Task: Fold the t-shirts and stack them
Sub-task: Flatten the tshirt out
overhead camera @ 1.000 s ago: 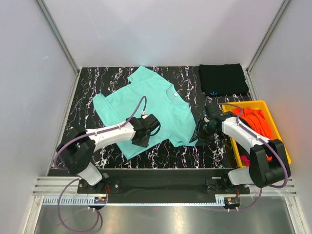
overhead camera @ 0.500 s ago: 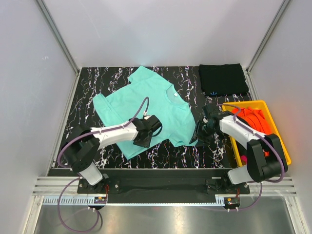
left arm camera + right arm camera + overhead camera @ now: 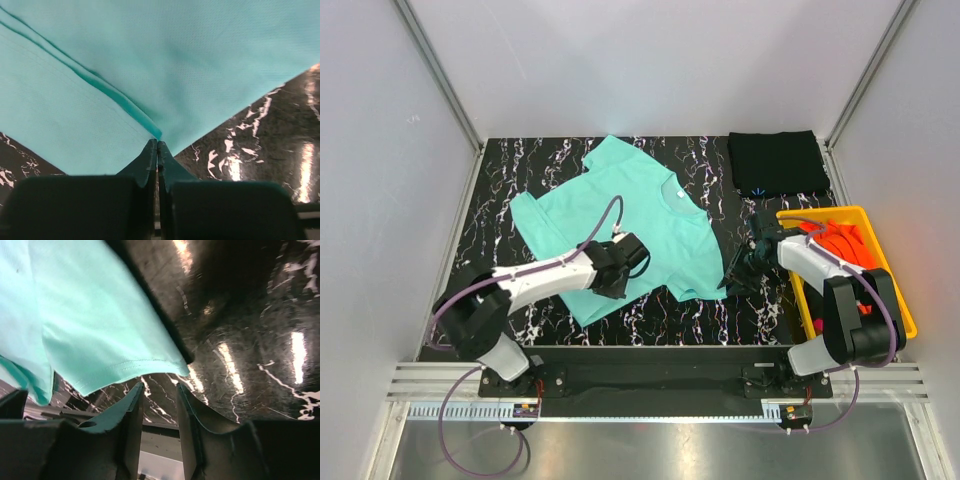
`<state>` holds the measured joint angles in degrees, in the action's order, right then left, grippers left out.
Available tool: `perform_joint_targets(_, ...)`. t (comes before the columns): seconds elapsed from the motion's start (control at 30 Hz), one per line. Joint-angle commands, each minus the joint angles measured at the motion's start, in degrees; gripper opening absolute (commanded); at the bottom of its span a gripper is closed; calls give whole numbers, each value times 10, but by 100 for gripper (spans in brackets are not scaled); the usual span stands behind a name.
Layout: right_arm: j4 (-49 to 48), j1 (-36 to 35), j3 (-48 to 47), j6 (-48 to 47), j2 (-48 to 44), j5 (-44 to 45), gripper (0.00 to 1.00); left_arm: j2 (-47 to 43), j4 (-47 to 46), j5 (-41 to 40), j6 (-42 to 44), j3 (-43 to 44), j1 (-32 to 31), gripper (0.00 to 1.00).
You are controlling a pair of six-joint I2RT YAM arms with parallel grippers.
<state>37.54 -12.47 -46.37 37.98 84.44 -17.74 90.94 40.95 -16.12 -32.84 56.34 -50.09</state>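
Where the left gripper (image 3: 158, 144) comes to a point in its wrist view, the two fingers (image 3: 145, 160) are pressed tight together. A ridge of the light teal t-shirt (image 3: 165, 60) runs straight into the tips, so it looks like a pinch on a fold near the shirt's lower edge, though how much cloth is actually caught in there is hidden by the fingers themselves. On the right gripper (image 3: 159, 388), the fingers (image 3: 131, 410) stand a narrow gap apart with nothing in between. A hemmed sleeve of the teal shirt sits just beyond the tips, close, but I can't tell if it touches. From the top camera the shirt lies spread out, front up, angled across the middle of the black marbled table (image 3: 520, 170), with the left gripper over its near hem and the right one by the sleeve on its right side. The left gripper's tips are pretty much lost under the wrist in that view. A black t-shirt (image 3: 778, 163) sits folded at the far right corner. The yellow bin (image 3: 830, 211) at the right edge holds a bunched-up orange t-shirt (image 3: 840, 248), and a bit of magenta t-shirt (image 3: 820, 326) peeks out at the near end, mostly hidden behind the right arm (image 3: 855, 315).
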Motion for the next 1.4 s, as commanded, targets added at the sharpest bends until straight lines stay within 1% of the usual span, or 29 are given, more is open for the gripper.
perform_joint_targets(0.0, -23, 10, 7, 20, 2, 22, 38, -81, -2, -24, 7, 9, -3, 0)
perform_joint_targets(0.1, -34, 9, 7, 24, 21, 22, 36, -131, -1, -25, 7, 5, -3, 0)
perform_joint_targets(0.3, -48, 10, 11, 18, 55, 25, 35, -191, 1, -14, 5, 3, -3, 0)
perform_joint_targets(0.37, -44, 10, 16, 11, 40, 33, 35, -198, 4, -15, 8, 2, -3, 0)
perform_joint_targets(0.47, -27, 10, 13, -5, 23, 54, 38, -208, 8, -18, 9, -1, -2, 0)
perform_joint_targets(0.6, 31, 10, -15, -24, 21, 118, 45, -211, 13, -24, 11, -3, -3, 0)
perform_joint_targets(0.87, 38, 16, -30, -51, 42, 158, 45, -215, 19, -30, 18, 3, -2, 0)
perform_joint_targets(0.93, 32, 17, -33, -65, 48, 161, 45, -216, 19, -30, 19, 1, -2, 0)
perform_joint_targets(1.03, 10, 16, -32, -83, 62, 141, 42, -217, 20, -29, 19, 0, -2, 0)
perform_joint_targets(1.17, -20, 16, -17, -85, 74, 111, 42, -218, 21, -25, 20, -1, -2, 0)
perform_joint_targets(1.37, -39, 17, -16, -84, 84, 106, 41, -225, 22, -27, 19, 1, 0, 0)
